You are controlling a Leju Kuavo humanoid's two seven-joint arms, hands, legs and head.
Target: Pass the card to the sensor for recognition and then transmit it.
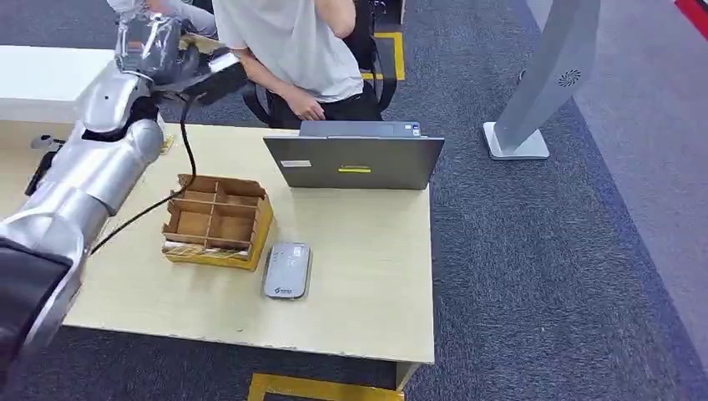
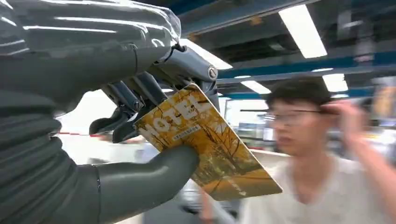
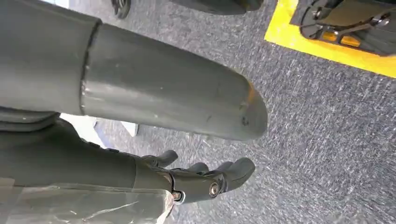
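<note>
My left hand [image 2: 140,112] pinches a yellow card [image 2: 210,144] printed "HOTEL" between its thumb and its darker fingers. In the head view that hand [image 1: 179,50] is raised high at the far left of the table, toward a seated person [image 1: 300,50]. The grey card sensor [image 1: 287,270] lies flat on the wooden table [image 1: 367,276], just right of the cardboard box [image 1: 215,219]. My right hand [image 3: 201,179] hangs over grey carpet with its fingers apart and nothing in it.
An open grey laptop [image 1: 355,159] stands at the table's far edge in front of the person. The divided cardboard box sits left of centre. A black cable [image 1: 185,159] trails from my left arm. A grey standing kiosk [image 1: 543,83] is on the carpet to the right.
</note>
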